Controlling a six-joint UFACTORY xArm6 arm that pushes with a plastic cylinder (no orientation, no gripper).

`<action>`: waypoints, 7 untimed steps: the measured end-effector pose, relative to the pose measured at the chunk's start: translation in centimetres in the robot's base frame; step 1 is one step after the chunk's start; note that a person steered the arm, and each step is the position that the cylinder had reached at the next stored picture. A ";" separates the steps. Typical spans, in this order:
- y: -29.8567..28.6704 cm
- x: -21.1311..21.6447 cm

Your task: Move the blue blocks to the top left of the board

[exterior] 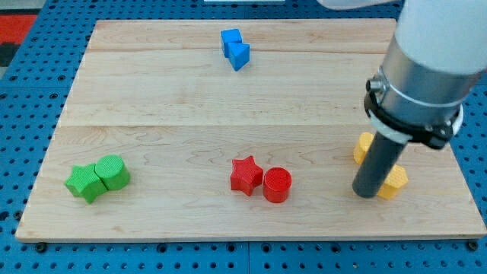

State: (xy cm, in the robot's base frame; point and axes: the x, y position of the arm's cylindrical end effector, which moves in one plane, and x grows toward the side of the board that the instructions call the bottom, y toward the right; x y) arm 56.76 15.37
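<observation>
1. The two blue blocks (235, 48) sit touching each other near the board's top edge, a little left of centre; one is a cube, the other a triangular block.
2. My tip (366, 193) is far from them, at the lower right, between two yellow blocks (364, 148) (394, 183), and it holds nothing.
3. A red star (246, 175) and a red cylinder (277, 185) lie bottom centre.
4. Two green blocks (97, 178) touch at the wooden board's (152, 99) lower left.

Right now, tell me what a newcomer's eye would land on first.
My big grey arm fills the view's top right, my tip set down between two yellow blocks. Two touching blue blocks sit at top centre; red star and red cylinder lie at bottom centre.
</observation>
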 end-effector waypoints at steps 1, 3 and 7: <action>6.1 3.8; 10.3 -8.2; -6.2 -14.2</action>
State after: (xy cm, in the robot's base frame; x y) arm 42.60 9.14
